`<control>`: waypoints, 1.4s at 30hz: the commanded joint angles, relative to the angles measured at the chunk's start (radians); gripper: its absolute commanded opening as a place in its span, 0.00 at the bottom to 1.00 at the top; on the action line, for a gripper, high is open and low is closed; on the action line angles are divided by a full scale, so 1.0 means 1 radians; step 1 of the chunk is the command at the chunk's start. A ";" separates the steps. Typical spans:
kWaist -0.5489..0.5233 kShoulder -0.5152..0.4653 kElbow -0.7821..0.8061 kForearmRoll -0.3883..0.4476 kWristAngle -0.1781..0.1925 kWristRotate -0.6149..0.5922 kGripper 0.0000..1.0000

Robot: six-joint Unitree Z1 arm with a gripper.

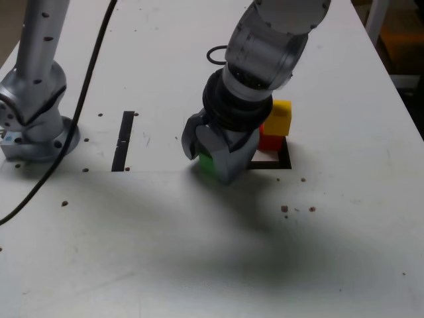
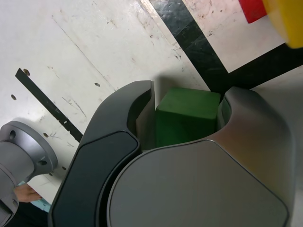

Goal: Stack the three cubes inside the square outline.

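Observation:
My gripper (image 1: 211, 158) points down at the table, its jaws shut on the green cube (image 1: 207, 163). The cube sits low, just outside the square outline (image 1: 285, 161) on the exterior view's left; whether it still touches the table I cannot tell. In the wrist view the green cube (image 2: 187, 118) fills the gap between the two fingers (image 2: 142, 97). The yellow cube (image 1: 279, 118) rests on the red cube (image 1: 268, 140) inside the outline, behind my wrist. The red cube (image 2: 251, 9), the yellow cube (image 2: 286, 21) and the outline's black border (image 2: 199, 47) show at the wrist picture's edge.
A straight black strip (image 1: 123, 140) lies on the white table at the exterior view's left. Beyond it stands a grey arm base (image 1: 36, 99) with a black cable (image 1: 86, 99) trailing across the table. A cable loop (image 1: 215, 54) lies behind my arm.

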 commanded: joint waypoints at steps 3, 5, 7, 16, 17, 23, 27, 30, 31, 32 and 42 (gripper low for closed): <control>0.002 -0.004 0.003 -0.009 -0.002 -0.003 0.33; 0.002 -0.010 0.010 -0.005 -0.003 -0.011 0.32; 0.002 -0.021 0.021 0.007 -0.004 -0.026 0.32; -0.007 -0.268 0.104 0.194 -0.004 -0.180 0.32; -0.007 -0.285 0.090 0.219 -0.002 -0.187 0.32; 0.017 -0.303 -0.117 0.344 0.012 -0.202 0.32; 0.044 -0.264 -0.225 0.370 0.010 -0.202 0.32; 0.063 -0.234 -0.278 0.377 0.007 -0.202 0.32; 0.070 -0.223 -0.294 0.377 0.005 -0.205 0.32; 0.077 -0.213 -0.307 0.377 0.003 -0.213 0.32; 0.140 -0.120 -0.441 0.376 -0.012 -0.290 0.32</control>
